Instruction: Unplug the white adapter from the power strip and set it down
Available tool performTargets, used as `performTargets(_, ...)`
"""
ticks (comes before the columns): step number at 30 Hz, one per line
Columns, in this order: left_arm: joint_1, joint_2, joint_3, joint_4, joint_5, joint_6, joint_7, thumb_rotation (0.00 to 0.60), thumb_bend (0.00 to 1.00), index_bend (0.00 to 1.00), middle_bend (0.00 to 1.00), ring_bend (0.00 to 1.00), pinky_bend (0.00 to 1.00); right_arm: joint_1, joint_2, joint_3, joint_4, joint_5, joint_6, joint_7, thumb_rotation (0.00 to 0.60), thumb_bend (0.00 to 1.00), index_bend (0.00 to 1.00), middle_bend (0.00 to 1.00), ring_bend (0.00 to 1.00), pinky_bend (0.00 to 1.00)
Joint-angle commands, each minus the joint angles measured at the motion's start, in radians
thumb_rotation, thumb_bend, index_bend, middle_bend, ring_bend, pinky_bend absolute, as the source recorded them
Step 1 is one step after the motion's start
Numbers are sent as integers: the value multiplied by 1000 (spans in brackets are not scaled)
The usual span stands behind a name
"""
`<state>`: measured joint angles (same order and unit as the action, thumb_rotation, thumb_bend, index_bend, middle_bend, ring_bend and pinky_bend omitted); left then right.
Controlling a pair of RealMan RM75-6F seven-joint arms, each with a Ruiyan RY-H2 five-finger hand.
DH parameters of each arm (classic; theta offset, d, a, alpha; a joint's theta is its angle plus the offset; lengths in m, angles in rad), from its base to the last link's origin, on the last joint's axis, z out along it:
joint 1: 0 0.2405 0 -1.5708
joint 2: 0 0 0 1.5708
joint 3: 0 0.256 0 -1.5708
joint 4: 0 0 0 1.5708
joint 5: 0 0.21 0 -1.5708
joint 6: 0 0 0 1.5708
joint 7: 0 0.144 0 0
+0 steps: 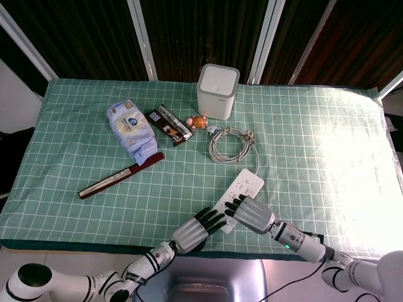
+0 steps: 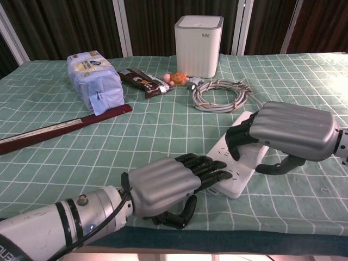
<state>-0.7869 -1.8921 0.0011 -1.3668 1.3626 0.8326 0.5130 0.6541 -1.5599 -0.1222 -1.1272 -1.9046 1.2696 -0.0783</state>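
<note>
The white power strip [image 1: 247,184] [image 2: 243,161] lies at an angle near the table's front edge. My left hand [image 1: 196,228] [image 2: 169,185] rests flat on its near end, fingers stretched out over the sockets. My right hand [image 1: 254,214] [image 2: 291,131] arches over the strip's middle, with its dark fingers [image 2: 238,143] curled down on one side and its thumb [image 2: 280,166] touching the cloth on the other. No white adapter shows in either view. Whatever sits under the right palm is hidden.
A coiled grey cable [image 1: 230,143] [image 2: 220,93] runs from the strip's far end. Behind it stand a white box [image 1: 218,90] [image 2: 199,37], a small orange toy [image 2: 175,79], a snack bar [image 2: 144,81], a blue packet [image 2: 93,80] and a dark red stick [image 2: 60,129].
</note>
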Motion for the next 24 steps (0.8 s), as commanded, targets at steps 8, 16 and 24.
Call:
performTargets(8,1,4,-1,-1,3,4,-3,402,834,0,0,0,59,-10,-27,-11,55,-40,82,49,600,487,918,604,565,679)
performTargets(16,2,19,-4,-18,18,22,-9,401,835,0,0,0,58,-23,-7,-9,52,-44,142,87,600,487,918,604,565,679)
performTargets(24,14,81,-16,-46,52,76,-38,390,835,0,0,0,61,-51,69,-19,33,-48,192,80,600,487,918,604,565,680)
